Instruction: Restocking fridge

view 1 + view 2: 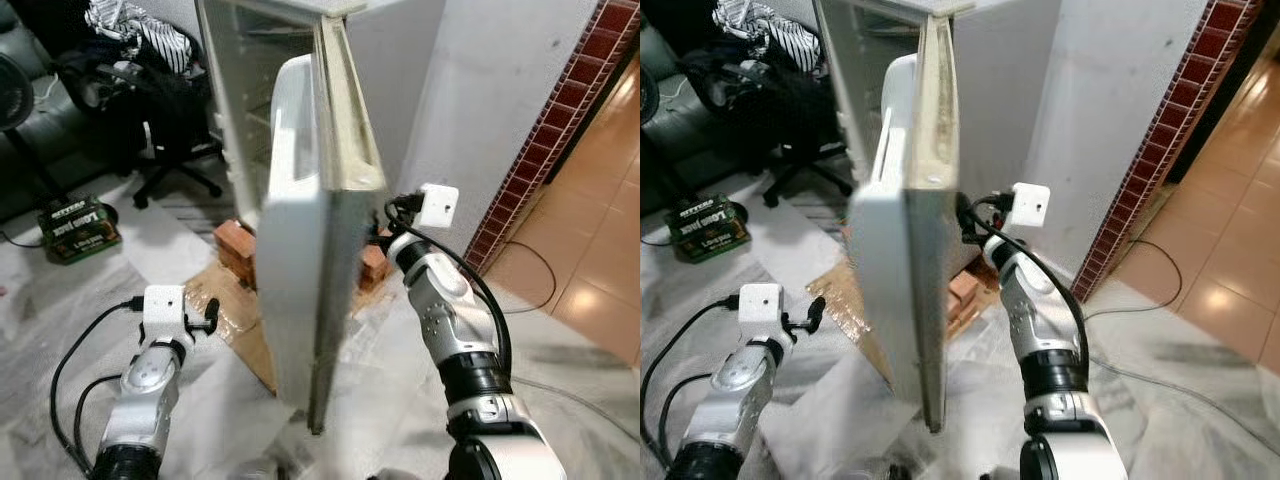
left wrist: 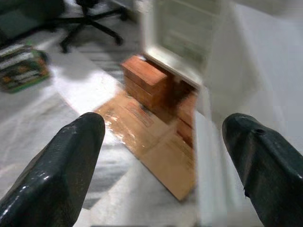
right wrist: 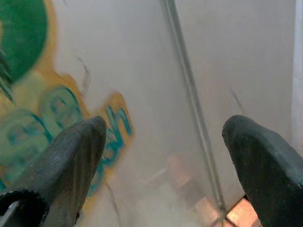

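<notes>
Readable text, as I see it from the rig:

1. Green box (image 1: 78, 228) on the floor: pale lettering on top, too small for me to read.
2. Fridge door (image 3: 142, 71), outer face, right wrist view: green-and-yellow sticker (image 3: 57, 127) with blurred teal letters; I make out only two "e"s and an "h".
3. Cardboard (image 2: 151, 137) under the fridge: faint print, illegible.

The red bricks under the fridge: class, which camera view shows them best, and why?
The left wrist view: the red bricks sit stacked, close and unobstructed, under the fridge. The left eye view shows them smaller, split by the open door. The right eye view shows just a sliver; the right wrist view, only a blurred corner.
</notes>
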{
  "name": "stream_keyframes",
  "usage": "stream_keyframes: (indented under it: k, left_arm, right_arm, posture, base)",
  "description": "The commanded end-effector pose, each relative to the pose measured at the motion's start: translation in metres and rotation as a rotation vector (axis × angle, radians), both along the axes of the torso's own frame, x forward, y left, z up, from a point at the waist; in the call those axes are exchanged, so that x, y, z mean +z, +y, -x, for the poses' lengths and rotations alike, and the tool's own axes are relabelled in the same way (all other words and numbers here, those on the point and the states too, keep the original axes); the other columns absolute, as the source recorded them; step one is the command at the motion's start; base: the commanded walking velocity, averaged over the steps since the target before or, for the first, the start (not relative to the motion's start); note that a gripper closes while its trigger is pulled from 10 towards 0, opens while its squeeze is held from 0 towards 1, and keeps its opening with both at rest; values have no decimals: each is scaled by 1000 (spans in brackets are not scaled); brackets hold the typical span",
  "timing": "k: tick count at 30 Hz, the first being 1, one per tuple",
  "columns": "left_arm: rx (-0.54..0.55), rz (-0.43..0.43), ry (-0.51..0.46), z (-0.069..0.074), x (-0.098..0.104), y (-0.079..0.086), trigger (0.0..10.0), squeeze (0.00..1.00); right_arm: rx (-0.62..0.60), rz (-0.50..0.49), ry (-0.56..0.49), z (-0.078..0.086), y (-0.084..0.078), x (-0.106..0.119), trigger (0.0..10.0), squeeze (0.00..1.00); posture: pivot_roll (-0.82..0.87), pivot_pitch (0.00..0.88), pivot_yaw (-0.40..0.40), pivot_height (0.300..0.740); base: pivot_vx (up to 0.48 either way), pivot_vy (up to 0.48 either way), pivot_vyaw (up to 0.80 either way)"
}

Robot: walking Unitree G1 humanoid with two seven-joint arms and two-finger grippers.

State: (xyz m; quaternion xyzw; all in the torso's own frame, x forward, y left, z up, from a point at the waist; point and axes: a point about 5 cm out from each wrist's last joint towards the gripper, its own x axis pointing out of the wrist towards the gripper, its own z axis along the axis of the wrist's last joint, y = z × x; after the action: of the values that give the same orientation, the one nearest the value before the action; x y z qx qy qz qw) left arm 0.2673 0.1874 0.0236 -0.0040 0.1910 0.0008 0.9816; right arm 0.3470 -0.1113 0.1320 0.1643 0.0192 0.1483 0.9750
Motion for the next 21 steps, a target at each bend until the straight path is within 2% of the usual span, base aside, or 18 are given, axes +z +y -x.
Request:
stream_keyframes:
  k: [1,11,17,21]
  left_arm:
    - [-7,2,-4,0,1,0,10000,0]
    - [-5,1,-2,-2,0,-1,10000,0]
    - [20,-22,-24,-3,4,1,10000,0]
    - [226,-93,-42,4,10,28,10000,0]
  right_arm:
    - [3,7,-5,-1,-1,2,10000,20]
    - [1,22,-1,-2,-2,2,10000,8]
    - [-3,23,3,-6,2,5,10000,8]
    - [27,4,1,-8,14,10,10000,8]
  posture:
    - [31,24,47,740]
    - [25,18,41,740]
    - [31,13,35,740]
    - [51,16,24,740]
  base:
    - [0,0,0]
    - [0,0,0]
    - [0,0,0]
    - [0,0,0]
